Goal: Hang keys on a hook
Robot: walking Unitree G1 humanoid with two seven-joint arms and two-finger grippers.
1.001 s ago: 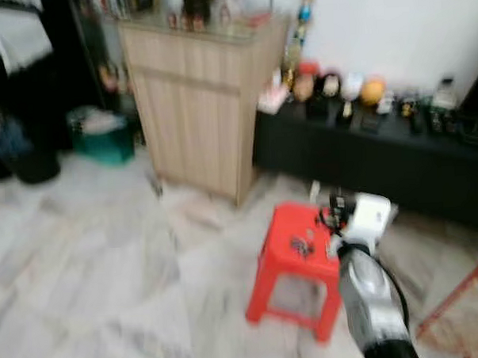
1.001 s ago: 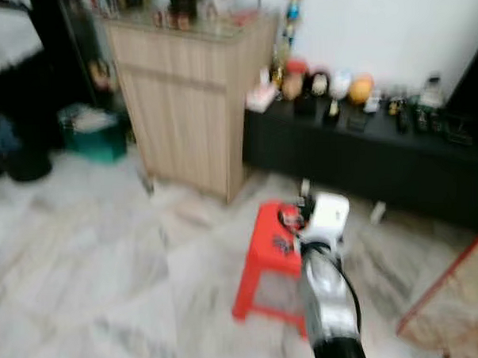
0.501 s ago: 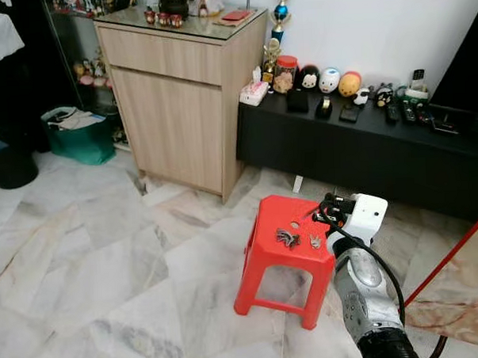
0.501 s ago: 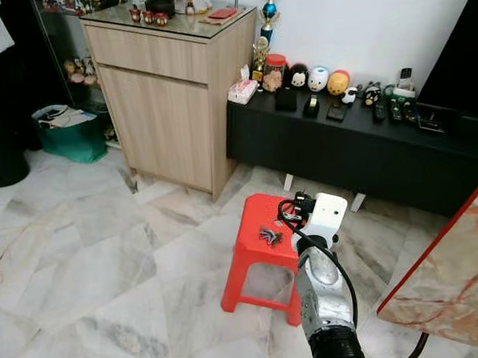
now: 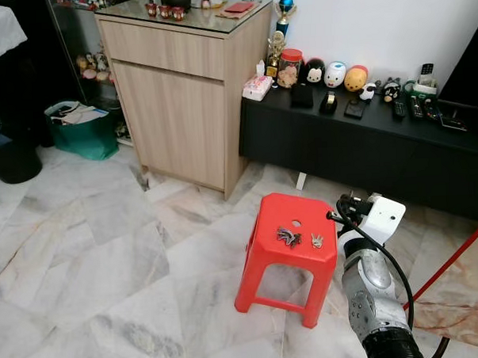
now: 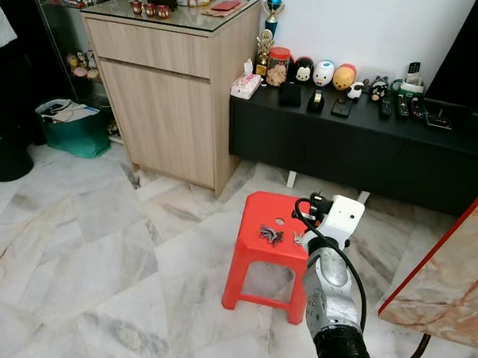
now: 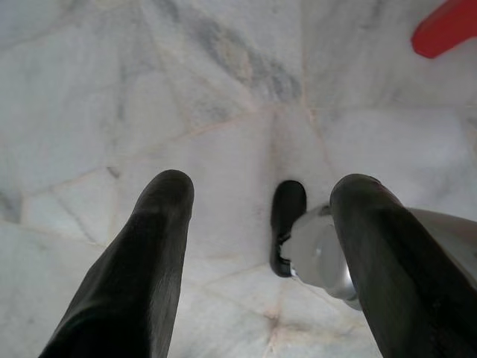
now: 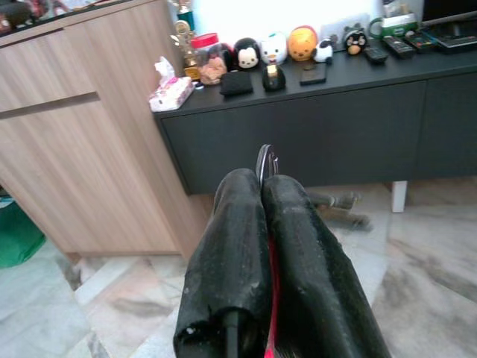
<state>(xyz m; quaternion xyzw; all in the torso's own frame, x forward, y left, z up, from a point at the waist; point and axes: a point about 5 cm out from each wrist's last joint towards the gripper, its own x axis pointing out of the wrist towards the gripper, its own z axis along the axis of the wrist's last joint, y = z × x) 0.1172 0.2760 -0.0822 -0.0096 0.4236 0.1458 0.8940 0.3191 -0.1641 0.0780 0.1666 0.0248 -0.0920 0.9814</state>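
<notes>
A bunch of keys [image 5: 287, 237] lies on top of a red plastic stool [image 5: 272, 255], with a second, smaller bunch [image 5: 316, 241] beside it. My right arm [image 5: 369, 278] reaches forward just right of the stool, its white wrist block [image 5: 382, 218] higher than the stool's top. In the right wrist view my right gripper [image 8: 261, 188] is shut, fingers pressed together and aimed toward the black console; a thin dark rim at the tips is unclear. My left gripper [image 7: 257, 198] hangs open over the marble floor.
A wooden cabinet [image 5: 180, 110] stands at the back left. A low black console [image 5: 364, 146] with figurines and remotes runs along the white wall. A green bag [image 5: 82, 130] sits by the cabinet. A red-edged marble slab [image 5: 466, 288] lies at right.
The view was blurred a second ago and is now steady, shifted slightly. My right wrist sits a little further right, off the stool's edge. The keys have not moved.
</notes>
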